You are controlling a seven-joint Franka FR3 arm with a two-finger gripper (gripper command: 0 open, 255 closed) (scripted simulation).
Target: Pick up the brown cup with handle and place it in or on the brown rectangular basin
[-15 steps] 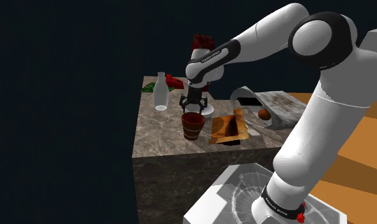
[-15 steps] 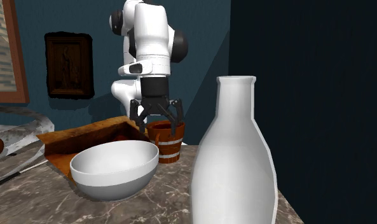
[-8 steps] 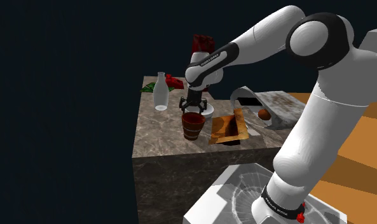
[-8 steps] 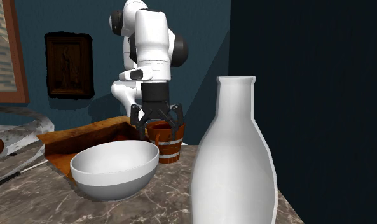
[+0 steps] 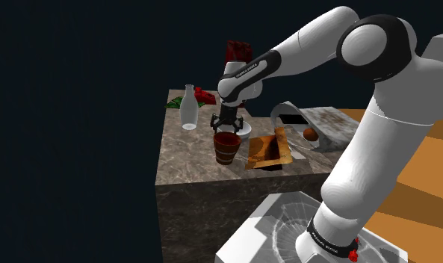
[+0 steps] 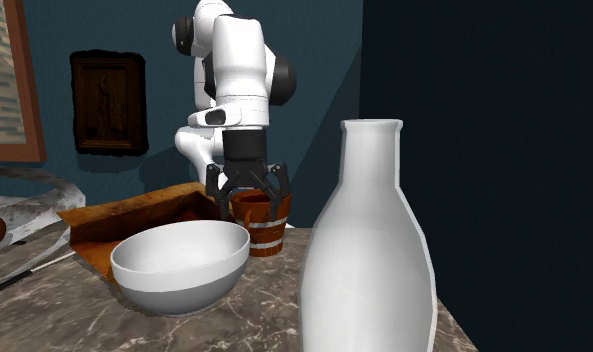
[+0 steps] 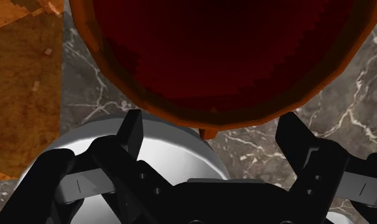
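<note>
A brown wooden cup [image 5: 227,147] with a pale band stands upright on the marble counter [image 5: 190,161]. In the second exterior view the cup [image 6: 261,222] sits beyond the white bowl. My gripper [image 5: 226,131] hangs just above the cup's rim, open, its fingers straddling the rim's edge without touching it. From the wrist, the gripper [image 7: 212,133] has its fingers wide apart, with the cup's dark inside [image 7: 231,57] ahead and a small orange nub at the rim between them. The brown rectangular basin [image 5: 268,149] lies beside the cup, standing on the counter.
A white bowl [image 6: 179,265] sits close behind the cup, under my hand. A white bottle [image 5: 188,108] stands at the counter's far corner, with red items [image 5: 203,94] behind it. A grey curved fixture [image 5: 324,123] with an orange ball [image 5: 310,134] lies past the basin. The counter edge drops off near the cup.
Over the last second the gripper came down a little toward the cup's rim and turned at the wrist. It has held still for the last half second. The cup has not moved.
</note>
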